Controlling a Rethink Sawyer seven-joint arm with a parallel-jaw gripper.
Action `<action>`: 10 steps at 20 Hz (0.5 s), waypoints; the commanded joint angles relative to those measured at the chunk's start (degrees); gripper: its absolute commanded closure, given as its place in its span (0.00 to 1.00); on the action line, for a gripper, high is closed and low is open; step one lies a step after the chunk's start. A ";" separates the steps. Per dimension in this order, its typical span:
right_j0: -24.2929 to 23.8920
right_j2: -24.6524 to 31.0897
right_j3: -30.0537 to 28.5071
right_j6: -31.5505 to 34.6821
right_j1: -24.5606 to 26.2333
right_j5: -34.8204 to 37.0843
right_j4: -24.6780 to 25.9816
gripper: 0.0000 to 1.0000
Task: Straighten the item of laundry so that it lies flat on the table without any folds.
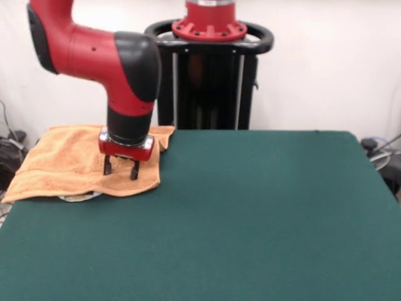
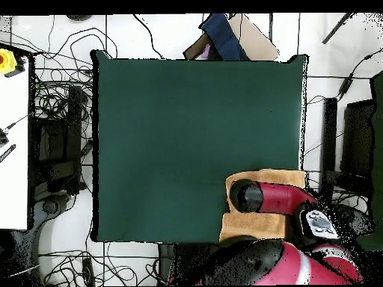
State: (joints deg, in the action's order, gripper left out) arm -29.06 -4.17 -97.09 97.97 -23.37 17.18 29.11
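The orange-tan towel lies rumpled at the far left corner of the green table and reaches its left edge. Its near edge looks doubled over, and a white bit peeks out beneath it. My gripper points straight down over the towel's right part, with its fingertips apart, at or just above the cloth and holding nothing. In the overhead view the towel sits at the lower right corner of the table. There the arm covers the towel's middle and hides the gripper.
The robot's black pedestal stands behind the table's far edge, close to the towel. In the overhead view, cables lie on the floor to the left, beside a white bench. Boxes sit beyond the near edge.
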 commanded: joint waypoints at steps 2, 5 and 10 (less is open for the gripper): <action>6.76 -6.96 3.86 22.50 17.06 -11.37 -6.32 0.00; 5.41 -2.29 0.59 20.99 15.38 -12.05 -10.30 0.00; 8.06 1.70 -2.84 22.90 11.96 -9.83 -17.33 0.00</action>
State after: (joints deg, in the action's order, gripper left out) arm -23.93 -10.40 -97.61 101.64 -21.53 14.05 20.52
